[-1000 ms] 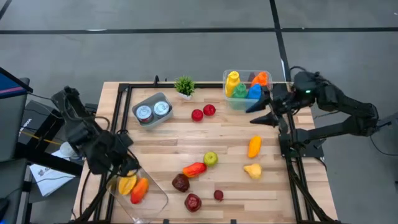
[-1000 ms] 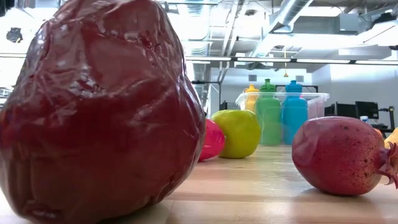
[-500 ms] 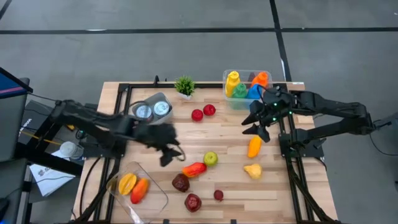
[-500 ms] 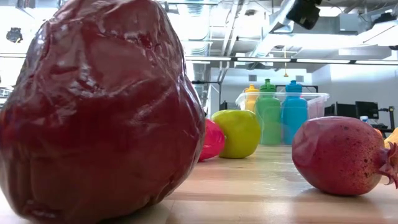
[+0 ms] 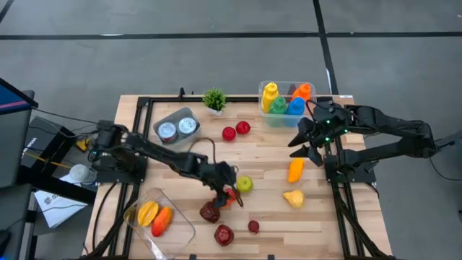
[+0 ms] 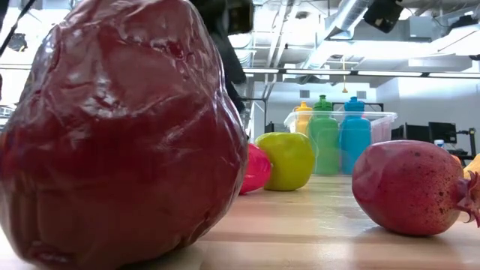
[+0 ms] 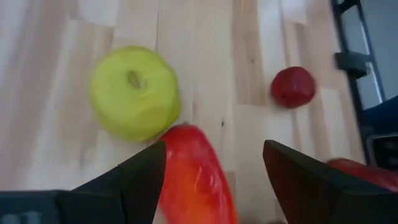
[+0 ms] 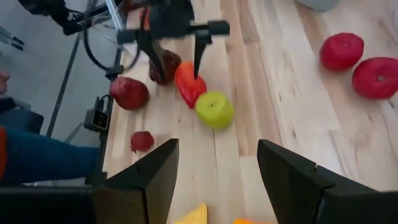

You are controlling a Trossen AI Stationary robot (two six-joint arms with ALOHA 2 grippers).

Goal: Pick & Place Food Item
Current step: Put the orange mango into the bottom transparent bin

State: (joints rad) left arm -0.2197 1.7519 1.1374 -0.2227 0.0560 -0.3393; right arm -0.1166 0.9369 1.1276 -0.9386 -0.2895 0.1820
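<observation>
- Red pepper [image 7: 198, 177] lying on worktop [image 5: 267, 155], just beside green apple [image 7: 134, 93]; between spread fingers of left gripper [image 5: 224, 189]. Looks glossy, light, likely slippery; best pinched across narrow middle.
- Dark red fruit [image 5: 209, 212] close alongside; little side room.
- Farther off, right gripper [image 5: 306, 144] hovering, fingers apart, empty.

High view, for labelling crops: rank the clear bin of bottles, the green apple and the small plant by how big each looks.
1. Clear bin of bottles, clearly largest.
2. Small plant.
3. Green apple, a little smaller than the plant; the two are fairly close.
</observation>
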